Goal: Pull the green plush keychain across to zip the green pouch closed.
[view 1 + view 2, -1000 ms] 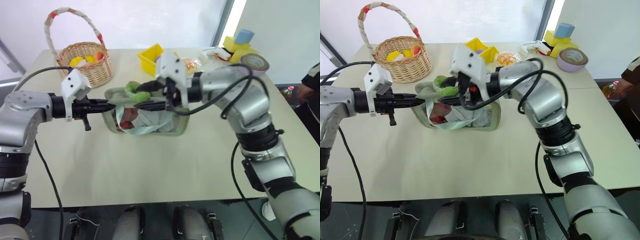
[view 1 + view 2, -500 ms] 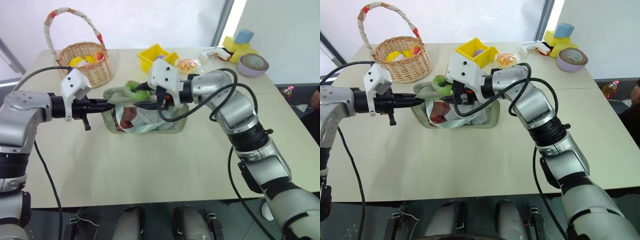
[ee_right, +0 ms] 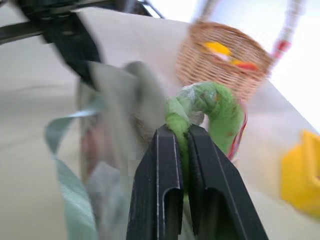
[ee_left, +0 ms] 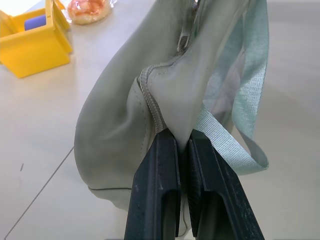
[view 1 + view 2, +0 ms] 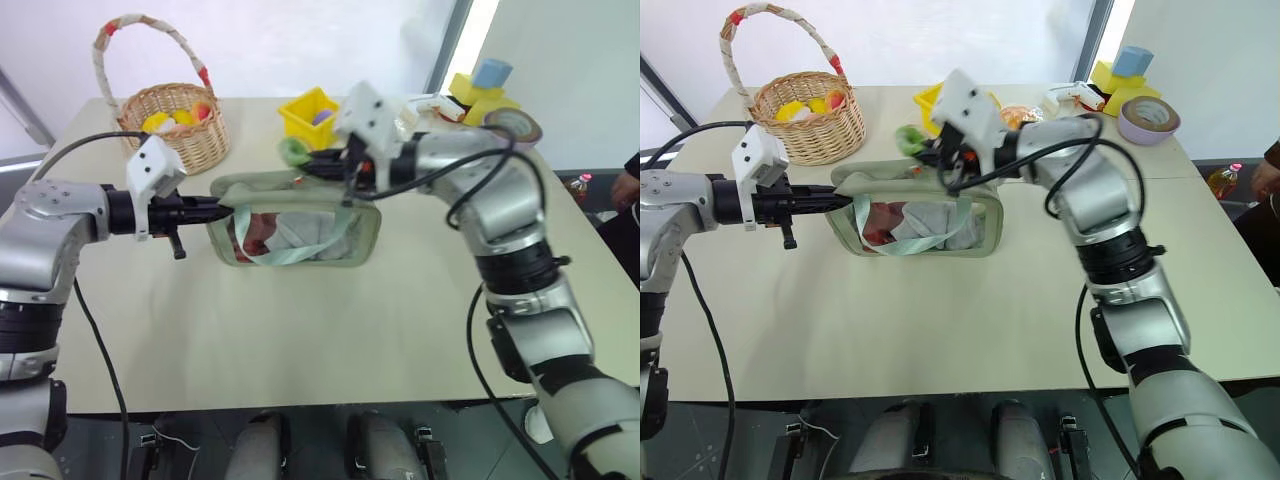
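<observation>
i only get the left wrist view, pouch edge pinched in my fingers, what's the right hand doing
Observer: The right hand is shut on the green plush keychain.
Operator: where's that along the pouch
Observer: The keychain sits above the top edge of the green pouch, near its middle, on the yellow bin side.
Operator: anything else on the table behind it
Observer: A wicker basket stands behind the left hand, which is shut on the pouch's end.
</observation>
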Controlling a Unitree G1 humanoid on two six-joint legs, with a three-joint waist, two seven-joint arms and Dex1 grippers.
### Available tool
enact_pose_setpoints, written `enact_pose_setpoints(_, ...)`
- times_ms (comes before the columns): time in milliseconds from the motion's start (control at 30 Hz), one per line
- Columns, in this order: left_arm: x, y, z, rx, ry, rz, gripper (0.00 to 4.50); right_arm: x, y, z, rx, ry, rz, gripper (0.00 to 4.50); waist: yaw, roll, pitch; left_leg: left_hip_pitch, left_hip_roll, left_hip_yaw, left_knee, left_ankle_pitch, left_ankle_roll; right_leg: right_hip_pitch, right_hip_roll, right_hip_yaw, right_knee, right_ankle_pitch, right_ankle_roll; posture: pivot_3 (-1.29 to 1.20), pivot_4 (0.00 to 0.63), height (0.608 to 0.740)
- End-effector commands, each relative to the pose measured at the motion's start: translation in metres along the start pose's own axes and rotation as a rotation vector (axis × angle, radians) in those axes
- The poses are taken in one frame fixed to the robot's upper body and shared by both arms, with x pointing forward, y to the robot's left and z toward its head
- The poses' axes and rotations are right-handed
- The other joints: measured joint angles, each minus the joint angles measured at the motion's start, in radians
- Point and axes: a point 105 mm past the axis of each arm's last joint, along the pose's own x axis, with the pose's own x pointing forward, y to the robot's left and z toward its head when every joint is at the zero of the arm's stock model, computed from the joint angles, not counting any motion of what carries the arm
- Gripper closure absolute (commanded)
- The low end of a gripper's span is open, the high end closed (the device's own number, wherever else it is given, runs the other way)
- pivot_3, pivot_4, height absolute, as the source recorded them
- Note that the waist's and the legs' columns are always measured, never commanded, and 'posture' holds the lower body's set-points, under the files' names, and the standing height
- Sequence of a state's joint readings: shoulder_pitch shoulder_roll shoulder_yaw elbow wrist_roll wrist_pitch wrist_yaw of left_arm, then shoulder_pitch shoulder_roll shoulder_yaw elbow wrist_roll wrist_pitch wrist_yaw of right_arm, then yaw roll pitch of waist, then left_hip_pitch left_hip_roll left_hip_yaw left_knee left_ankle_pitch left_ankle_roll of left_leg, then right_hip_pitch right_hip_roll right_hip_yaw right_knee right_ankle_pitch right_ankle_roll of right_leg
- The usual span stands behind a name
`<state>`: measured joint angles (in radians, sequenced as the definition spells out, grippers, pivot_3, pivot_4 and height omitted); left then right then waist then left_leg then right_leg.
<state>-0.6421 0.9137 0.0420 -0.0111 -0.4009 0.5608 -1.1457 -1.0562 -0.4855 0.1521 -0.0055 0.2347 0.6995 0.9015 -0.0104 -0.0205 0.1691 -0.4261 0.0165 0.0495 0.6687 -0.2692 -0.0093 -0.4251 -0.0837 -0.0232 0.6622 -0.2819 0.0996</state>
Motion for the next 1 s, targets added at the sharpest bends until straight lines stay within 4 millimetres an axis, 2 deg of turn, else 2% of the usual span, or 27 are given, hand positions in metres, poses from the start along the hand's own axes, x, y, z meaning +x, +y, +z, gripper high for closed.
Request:
enact_pose_setpoints(33, -0.002, 0.002, -0.002, 0.007, 0.011, 0.022, 4.5, -0.045, -0.042, 0.01, 0.012, -0.008, -0.242, 4.45, 0.0, 0.0, 0.0, 0.0, 0.0, 0.0, 0.0, 0.0, 0.0, 0.0, 0.0, 0.0, 0.0, 0.0, 0.0, 0.0, 0.15, 0.739)
enact_pose_setpoints(233, 0.002, 0.001, -0.005, -0.017, 0.001, 0.017, 4.5, -0.09, -0.072, -0.019, 0.014, 0.127, -0.483, 4.45, -0.002, 0.0, 0.0, 0.0, 0.0, 0.001, 0.0, -0.001, 0.002, 0.0, 0.0, 0.0, 0.0, 0.0, 0.0, 0.0, 0.15, 0.739)
enact_pose_setpoints(367, 0.007, 0.001, -0.005, -0.023, -0.007, 0.008, 4.5, -0.101, -0.07, -0.049, 0.011, 0.212, -0.551, 4.45, 0.001, 0.0, 0.0, 0.0, 0.0, 0.001, 0.0, -0.001, 0.002, 0.0, 0.0, 0.0, 0.0, 0.0, 0.0, 0.0, 0.15, 0.739)
enact_pose_setpoints(433, 0.01, 0.0, -0.004, -0.025, -0.012, 0.001, 4.5, -0.099, -0.064, -0.07, 0.053, 0.234, -0.568, 4.45, 0.002, 0.0, 0.0, 0.0, 0.0, 0.0, 0.0, -0.001, 0.002, 0.0, 0.0, 0.0, -0.001, 0.0, 0.0, 0.0, 0.15, 0.739)
enact_pose_setpoints(500, 0.013, 0.0, -0.003, -0.024, -0.017, -0.004, 4.5, -0.09, -0.05, -0.099, 0.14, 0.257, -0.559, 4.45, 0.002, 0.0, 0.0, 0.0, 0.0, 0.0, 0.0, -0.001, 0.002, 0.001, 0.0, 0.0, -0.001, 0.0, 0.0, 0.0, 0.15, 0.739)
enact_pose_setpoints(567, 0.015, -0.001, -0.002, -0.024, -0.022, -0.008, 4.5, -0.077, -0.028, -0.124, 0.225, 0.264, -0.519, 4.45, 0.003, 0.0, -0.001, 0.001, 0.0, 0.0, 0.0, -0.001, 0.002, 0.002, 0.0, 0.0, 0.0, 0.0, 0.0, 0.0, 0.15, 0.739)
enact_pose_setpoints(667, 0.015, -0.001, -0.002, -0.022, -0.02, -0.01, 4.5, -0.053, 0.007, -0.146, 0.335, 0.252, -0.456, 4.45, 0.001, 0.0, -0.001, 0.001, 0.0, 0.0, 0.0, -0.001, 0.001, 0.002, 0.0, 0.0, -0.001, 0.0, 0.0, 0.0, 0.15, 0.739)
enact_pose_setpoints(733, 0.014, 0.0, -0.002, -0.02, -0.017, -0.008, 4.5, -0.04, 0.025, -0.153, 0.37, 0.255, -0.418, 4.45, 0.001, 0.0, -0.001, 0.001, 0.0, -0.001, 0.0, 0.0, 0.0, 0.002, 0.0, 0.0, -0.001, 0.0, 0.0, 0.0, 0.15, 0.739)
enact_pose_setpoints(833, 0.013, -0.001, -0.001, -0.02, -0.015, -0.006, 4.5, -0.029, 0.045, -0.163, 0.319, 0.298, -0.345, 4.45, 0.001, 0.0, -0.001, 0.001, 0.0, -0.001, 0.0, 0.0, 0.001, 0.002, 0.0, 0.0, -0.001, 0.0, 0.0, 0.0, 0.15, 0.739)
enact_pose_setpoints(933, 0.012, -0.002, -0.001, -0.017, -0.011, -0.005, 4.5, -0.03, 0.047, -0.171, 0.24, 0.346, -0.328, 4.45, 0.0, 0.0, -0.001, 0.001, -0.001, -0.001, 0.0, -0.001, 0.002, 0.003, 0.0, 0.0, -0.001, 0.0, 0.0, 0.0, 0.15, 0.739)
enact_pose_setpoints(1000, 0.011, -0.002, -0.001, -0.018, -0.011, -0.003, 4.5, -0.036, 0.038, -0.169, 0.189, 0.357, -0.339, 4.45, 0.0, 0.0, -0.001, 0.001, -0.001, -0.001, 0.0, -0.001, 0.002, 0.003, 0.001, 0.0, -0.001, 0.0, 0.0, 0.0, 0.15, 0.739)
